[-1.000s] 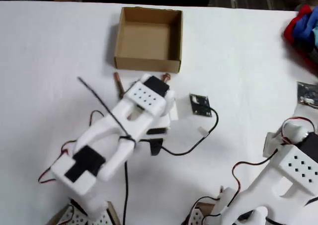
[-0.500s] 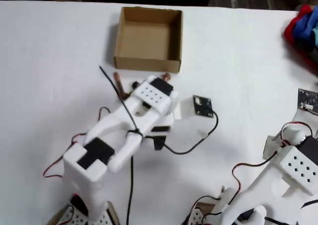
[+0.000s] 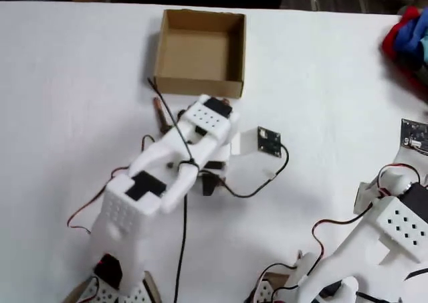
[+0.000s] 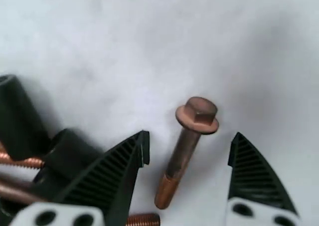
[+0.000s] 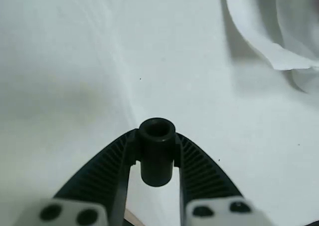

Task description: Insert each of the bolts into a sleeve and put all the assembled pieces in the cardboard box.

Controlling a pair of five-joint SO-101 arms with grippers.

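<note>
The left hand point(image 4: 190, 138) is spread wide, 1 jaw on each side of a copper bolt point(image 4: 185, 153), and neither jaw touches it. The bolt lies flat on the white table point(image 4: 149, 36) with its hex head pointing away from the hand. Just beside 1 jaw are 2 black sleeves point(image 4: 17, 116), and the threaded shanks point(image 4: 17, 161) of other bolts lie against them.

The right hand point(image 5: 157, 137) is clamped on a sleeve point(image 5: 157, 161), held upright above the table with its open bore facing the camera.

From above, the left arm point(image 3: 167, 162) reaches over the middle of the table and ends just in front of the box point(image 3: 198, 87). A loose bolt point(image 3: 160, 114) lies beside it, near the box's front wall. The right arm point(image 3: 394, 229) is at the near right corner, well apart from the box. A red and blue cloth point(image 3: 408, 32) lies at the far right edge.
</note>
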